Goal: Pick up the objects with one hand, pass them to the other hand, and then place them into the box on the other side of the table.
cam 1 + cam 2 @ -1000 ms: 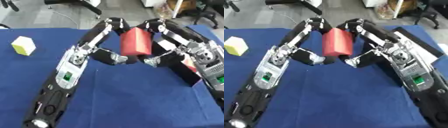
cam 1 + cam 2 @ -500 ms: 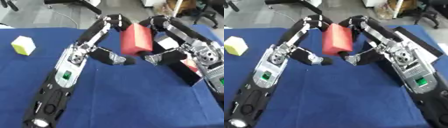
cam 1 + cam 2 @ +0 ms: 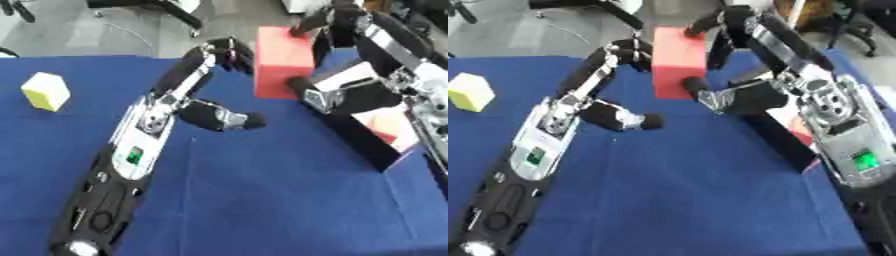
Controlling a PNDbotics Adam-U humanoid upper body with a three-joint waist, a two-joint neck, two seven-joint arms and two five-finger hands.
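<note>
At far left on the blue table [image 3: 262, 200]: yellow block [image 3: 45, 90], one, resting apart from both arms, not yet handled.

Left of centre: left hand [image 3: 188, 102], one, reaching up the middle of the table. Its fingers [image 3: 229, 50] touch or nearly touch the left face of the red block; its thumb [image 3: 229, 119] points out below and holds nothing. Its fingers are not curled round the block, so it reads as released.

Centre, raised above the table: red block [image 3: 678, 61], one, cube-shaped, slightly tilted. It lies between the two hands, just right of the left fingertips.

Right of centre: right hand [image 3: 750, 95], one, grasping the red block, fingers [image 3: 724, 22] over its top right edge and thumb [image 3: 697, 90] against its front face.

Far right: black box [image 3: 385, 125], one, open, something red inside. It lies just below and to the right of the held block, on the right hand's own side; the right hand is plainly the nearer to it.
</note>
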